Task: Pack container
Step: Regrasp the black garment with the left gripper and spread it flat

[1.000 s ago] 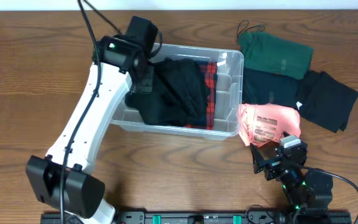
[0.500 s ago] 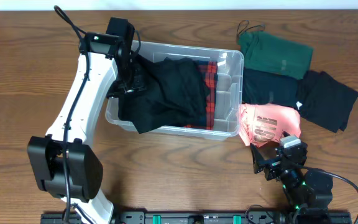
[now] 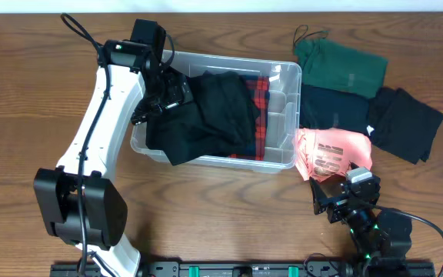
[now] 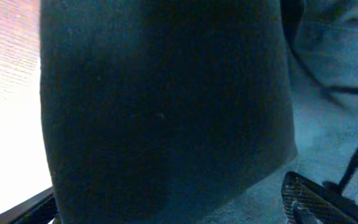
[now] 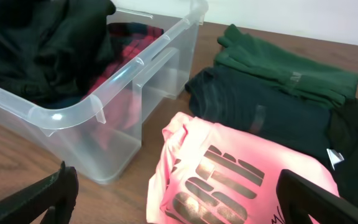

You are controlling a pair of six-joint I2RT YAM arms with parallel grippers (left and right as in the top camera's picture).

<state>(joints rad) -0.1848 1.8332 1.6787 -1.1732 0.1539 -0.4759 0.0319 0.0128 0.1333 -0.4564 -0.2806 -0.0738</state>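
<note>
The container (image 3: pixel 229 161) stands open side up, left of centre on the table (image 3: pixel 206 223), its long axis running left to right and slightly askew. A black garment (image 3: pixel 214 115) over red plaid cloth (image 3: pixel 261 108) hides most of its floor and spills over the near-left rim. The left gripper (image 4: pixel 166 208) is at that end with its fingers wide apart, though dark cloth fills its camera and contact is unclear. The right gripper (image 5: pixel 176 183), also spread and empty, hangs by the pink shirt (image 5: pixel 229 180).
</note>
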